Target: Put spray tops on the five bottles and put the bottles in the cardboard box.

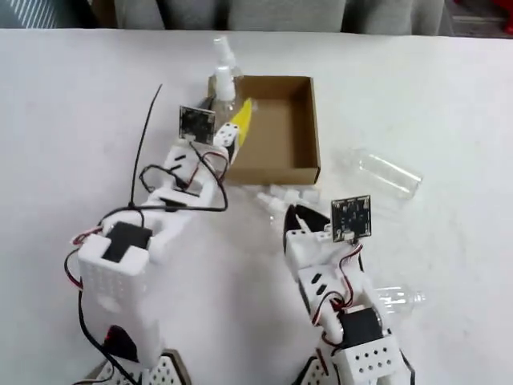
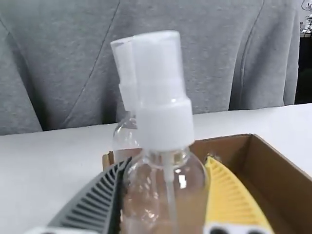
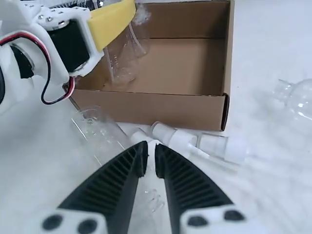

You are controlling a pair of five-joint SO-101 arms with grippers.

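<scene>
In the high view, the left gripper (image 1: 232,120) is held at the left rim of the cardboard box (image 1: 298,128), its fingers clamped on an upright capped bottle (image 1: 226,98), apparently so it can be set inside. An uncapped bottle (image 1: 386,173) lies on the tabletop (image 1: 449,96) to the right. In the left wrist view, the spray top (image 2: 156,97) is seen seated on the held bottle's neck. In the right wrist view, the right gripper (image 3: 150,155) is lowered with its fingers almost together and nothing seen between them, just short of the loose spray tops (image 3: 195,141) — probably the next pick.
</scene>
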